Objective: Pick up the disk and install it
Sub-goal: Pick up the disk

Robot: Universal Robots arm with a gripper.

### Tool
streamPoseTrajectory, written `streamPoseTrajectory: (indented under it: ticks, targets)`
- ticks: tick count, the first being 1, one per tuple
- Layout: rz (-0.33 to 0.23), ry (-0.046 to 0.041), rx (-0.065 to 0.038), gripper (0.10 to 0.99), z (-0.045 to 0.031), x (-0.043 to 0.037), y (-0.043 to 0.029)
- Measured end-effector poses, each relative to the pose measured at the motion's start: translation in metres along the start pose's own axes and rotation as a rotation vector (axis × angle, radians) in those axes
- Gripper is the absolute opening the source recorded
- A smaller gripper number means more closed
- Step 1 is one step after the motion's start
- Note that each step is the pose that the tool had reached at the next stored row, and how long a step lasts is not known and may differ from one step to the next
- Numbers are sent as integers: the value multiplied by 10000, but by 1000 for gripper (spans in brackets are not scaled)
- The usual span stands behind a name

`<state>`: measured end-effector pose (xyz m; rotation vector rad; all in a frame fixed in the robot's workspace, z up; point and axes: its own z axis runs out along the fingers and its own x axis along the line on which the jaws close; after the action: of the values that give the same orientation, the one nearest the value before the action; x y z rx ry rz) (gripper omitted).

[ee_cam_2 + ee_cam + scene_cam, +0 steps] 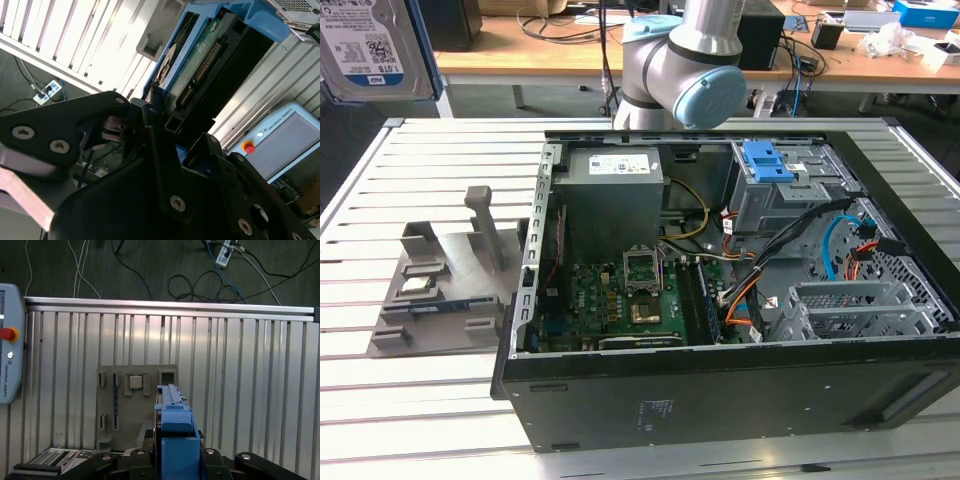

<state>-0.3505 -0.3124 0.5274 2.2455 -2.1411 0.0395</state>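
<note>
Op: Gripper links sit closest to both wrist cameras. Jaws are closed on the disk, which stands on edge between them with a blue rail facing the first wrist camera.

Bench: Where is the disk relative to the job?

Op: Held in the air, touching nothing, not installed. Directly below the gripper is the grey fixture tray on the slatted table. The tray holds a processor chip in one pocket and a thin strip, too small to identify, in another. The computer case sits off to one side of the gripper, lid off.

Bench: Case contents?

Op: Motherboard on the floor, power-supply box beside it. The drive cage has a blue caddy on top. A black cable bundle and orange and blue leads run past the cage.

Bench: Risks?

Op: My judgement only. First, those leads could snag the disk on the way to the cage. Second, the second wrist view shows the bare circuit-board face, so a scrape on the case wall could damage it. Third, if the jaws grip smooth faces, a knock could twist the disk and skew it against the bay. I cannot tell which slot is free.
</note>
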Motion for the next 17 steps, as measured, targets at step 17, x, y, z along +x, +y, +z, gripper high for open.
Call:
streamPoseTrajectory:
  ticks: [17]
  targets:
    - [0, 0, 1, 365, -18, 4, -115]
